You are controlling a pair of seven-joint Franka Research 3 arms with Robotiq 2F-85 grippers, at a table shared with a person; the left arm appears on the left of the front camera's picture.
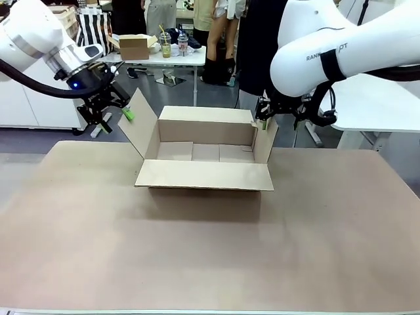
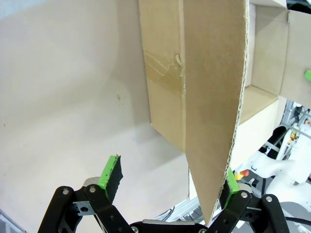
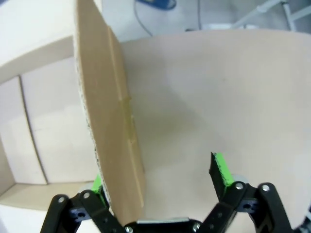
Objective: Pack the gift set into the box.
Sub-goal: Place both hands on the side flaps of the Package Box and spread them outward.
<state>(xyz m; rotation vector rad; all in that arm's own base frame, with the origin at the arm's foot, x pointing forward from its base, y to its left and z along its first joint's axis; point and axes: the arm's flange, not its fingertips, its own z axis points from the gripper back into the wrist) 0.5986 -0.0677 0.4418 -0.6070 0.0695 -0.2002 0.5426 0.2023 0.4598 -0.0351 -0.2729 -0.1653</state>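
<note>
Front view: open box (image 1: 205,175) shows its bare floor; left gripper (image 1: 118,115) and right gripper (image 1: 264,122), both spread, straddle side flaps.

— What lettering can be read here?
— Grey capitals on the white shell of the right arm (image 1: 308,58), in the front view: "RANKA".
— Does the line go on?
— A black band (image 1: 330,65) wraps the shell there. Just past it stand two more letters, "OT".

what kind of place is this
Probably a robotics lab or test space: a white Franka left arm and right arm flank an open cardboard box on a worktable. Behind, people stand by a table with drink cups.
</note>
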